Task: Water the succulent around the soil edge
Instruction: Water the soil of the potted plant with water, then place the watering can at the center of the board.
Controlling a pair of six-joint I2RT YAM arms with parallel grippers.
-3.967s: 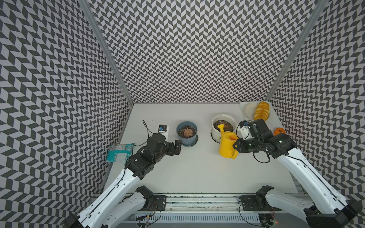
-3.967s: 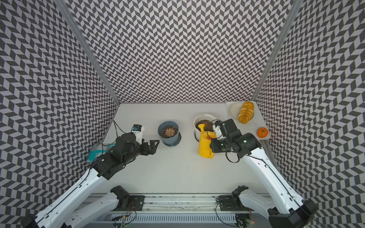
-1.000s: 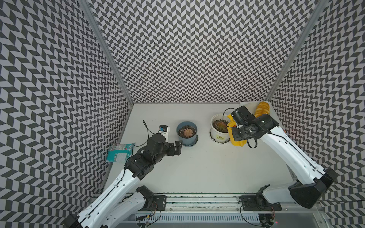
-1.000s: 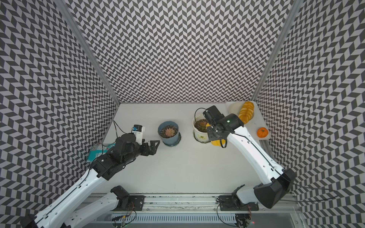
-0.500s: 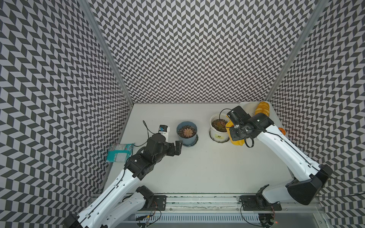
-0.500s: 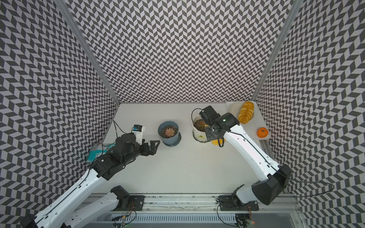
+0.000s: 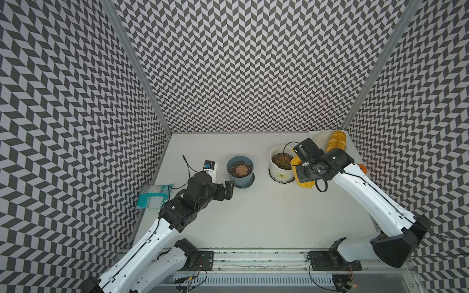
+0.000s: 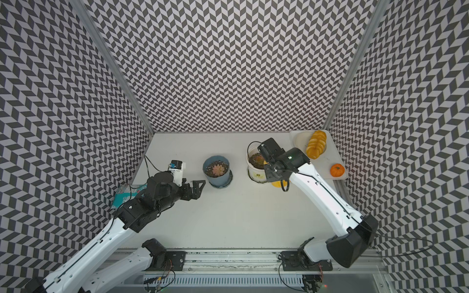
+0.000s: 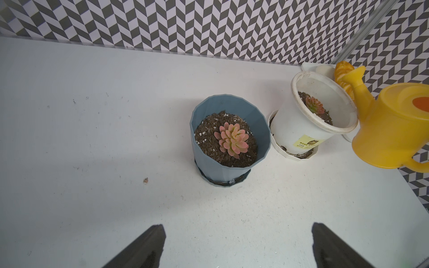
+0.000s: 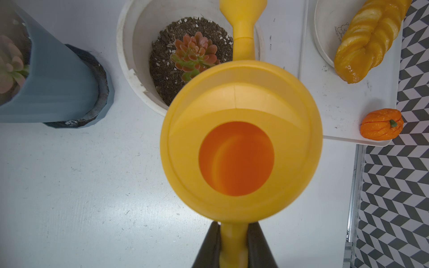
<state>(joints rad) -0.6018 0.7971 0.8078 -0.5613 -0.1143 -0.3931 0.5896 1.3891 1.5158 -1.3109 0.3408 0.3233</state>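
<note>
The succulent (image 9: 232, 140), a pale pink rosette, sits in a blue-grey pot (image 7: 240, 177) mid-table, also in a top view (image 8: 216, 169). Its soil edge (image 9: 204, 137) is a dark gritty ring inside the rim. My left gripper (image 9: 236, 229) stands open and holds nothing, just short of the pot's near left side (image 7: 227, 189). My right gripper (image 10: 233, 241) is shut on the handle of a yellow watering can (image 10: 241, 139). The can hangs upright at the right side of the white pot (image 7: 279, 175). Its spout (image 10: 242, 27) reaches over that pot's rim.
The white pot holds a darker red-green rosette (image 10: 192, 53). A white tray (image 8: 327, 167) at the back right carries a bread loaf (image 8: 316, 144) and a small orange pumpkin (image 8: 337, 170). A teal packet (image 7: 153, 195) lies at the left.
Since four seconds ago the right arm has carried the can from in front of the white pot to that pot's right side. The left arm has not moved.
</note>
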